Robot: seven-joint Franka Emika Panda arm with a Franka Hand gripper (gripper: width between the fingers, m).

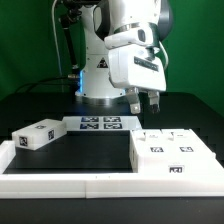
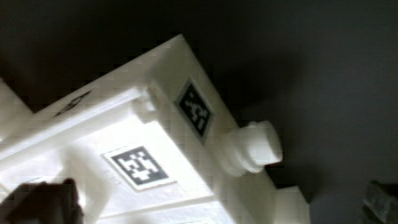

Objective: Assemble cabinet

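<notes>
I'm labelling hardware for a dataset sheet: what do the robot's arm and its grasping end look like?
The glossy white robot arm has rounded shells and dark joint bands. Its gripper has a boxy white housing with short light grey jaws. A blue light glows at its base.

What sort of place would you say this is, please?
Probably a robotics lab bench: a robot arm on a black table, the marker board, and white cabinet parts bearing fiducial tags.

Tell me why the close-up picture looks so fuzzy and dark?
Wrist view: the white cabinet part sits very close, so its edges and markers look soft, with blackness behind. Exterior view: sharper and evenly lit, the gripper bright against dark.
</notes>
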